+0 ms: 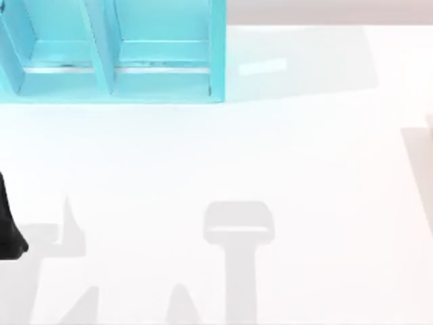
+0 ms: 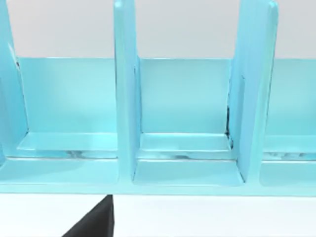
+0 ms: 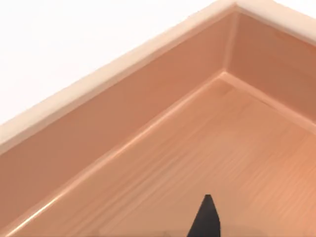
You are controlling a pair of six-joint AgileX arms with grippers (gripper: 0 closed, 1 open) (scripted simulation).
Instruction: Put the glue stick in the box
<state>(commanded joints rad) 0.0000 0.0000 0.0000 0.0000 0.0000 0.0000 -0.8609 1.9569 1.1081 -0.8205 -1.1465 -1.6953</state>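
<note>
Hovering over the wooden box (image 3: 163,163) with the right hand (image 3: 207,217) – presumably for a drop (grip cannot be told, glue stick unseen); left hand (image 2: 96,219) facing the teal organizer (image 2: 187,123) on the white surface (image 1: 270,169), grip likewise unclear

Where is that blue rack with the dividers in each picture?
Top view: teal rack at the upper left of the white table.
Left wrist view: teal rack spans the picture, compartments open toward the camera.
Right wrist view: a wooden box from inside instead.
Shared landmark: the rack's upright dividers.
</note>
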